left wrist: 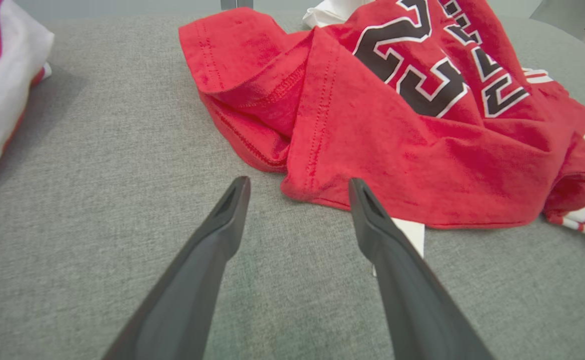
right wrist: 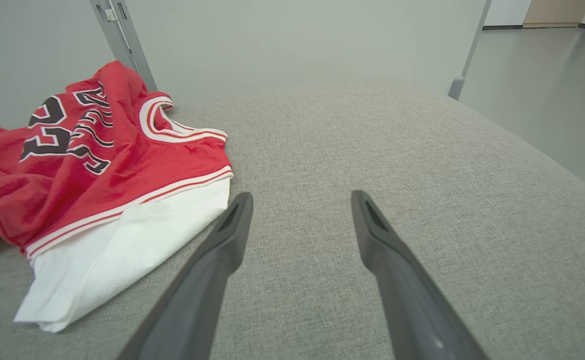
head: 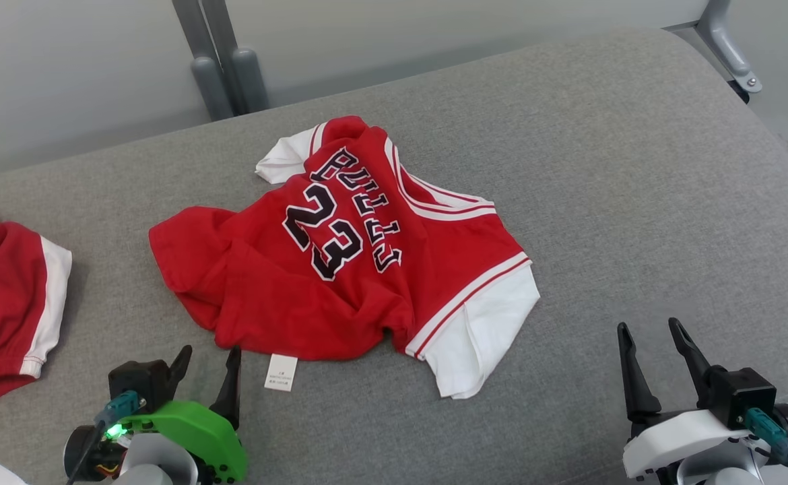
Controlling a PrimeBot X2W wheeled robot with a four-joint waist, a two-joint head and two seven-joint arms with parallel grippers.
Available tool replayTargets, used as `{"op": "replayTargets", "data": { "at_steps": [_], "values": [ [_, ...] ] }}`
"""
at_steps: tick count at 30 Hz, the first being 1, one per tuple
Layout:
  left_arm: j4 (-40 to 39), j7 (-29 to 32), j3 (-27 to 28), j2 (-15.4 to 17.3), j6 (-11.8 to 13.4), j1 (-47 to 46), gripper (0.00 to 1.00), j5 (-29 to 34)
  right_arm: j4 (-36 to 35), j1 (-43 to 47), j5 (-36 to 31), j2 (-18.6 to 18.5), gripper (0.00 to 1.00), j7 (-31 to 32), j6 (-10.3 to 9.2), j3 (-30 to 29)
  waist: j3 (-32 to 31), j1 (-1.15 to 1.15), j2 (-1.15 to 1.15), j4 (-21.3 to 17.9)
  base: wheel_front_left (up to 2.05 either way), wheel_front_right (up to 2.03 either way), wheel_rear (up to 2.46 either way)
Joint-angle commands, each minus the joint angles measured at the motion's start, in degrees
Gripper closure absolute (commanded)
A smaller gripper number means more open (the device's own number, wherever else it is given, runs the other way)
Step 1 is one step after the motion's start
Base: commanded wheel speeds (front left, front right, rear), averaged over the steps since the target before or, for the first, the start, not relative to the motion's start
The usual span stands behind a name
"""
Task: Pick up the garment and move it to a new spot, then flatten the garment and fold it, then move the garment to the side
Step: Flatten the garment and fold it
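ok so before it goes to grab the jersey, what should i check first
1. Left gripper open and empty: ok.
2. Right gripper open and empty: ok.
3. Jersey hem ahead of the left gripper: ok, in the left wrist view it lies just beyond the fingertips.
4. Jersey lying flat: not ok, it is crumpled and folded over.
5. Other red garment apart from the jersey: ok, there is a gap between them.
6. Bare grey surface for a new spot: ok, on the right gripper's side.
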Motion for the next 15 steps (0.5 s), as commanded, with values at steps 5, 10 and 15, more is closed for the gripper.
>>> {"op": "replayTargets", "data": {
  "at_steps": [5,10,15],
  "values": [
    [3.1,0.9,-1.6,-1.3,-2.0,-3.4,0.00,1.5,0.2,-1.5,0.0,-0.2,0.00,-0.2,-0.02,0.7,1.6,0.00,0.00,0.5,0.00,0.00,0.00],
    [8.1,0.9,-2.1,-2.6,-4.6,-6.3,0.00,1.3,0.3,-2.1,0.3,-0.3,0.00,-0.2,-0.02,0.9,2.5,0.00,0.00,-0.1,0.00,0.00,0.00],
    [12.7,1.4,-3.0,-3.8,-8.4,-8.5,1.00,0.7,0.5,-2.3,0.4,-0.3,0.00,-0.2,-0.02,0.6,2.9,0.00,0.00,-0.5,0.00,0.00,0.00]
  ]
}}
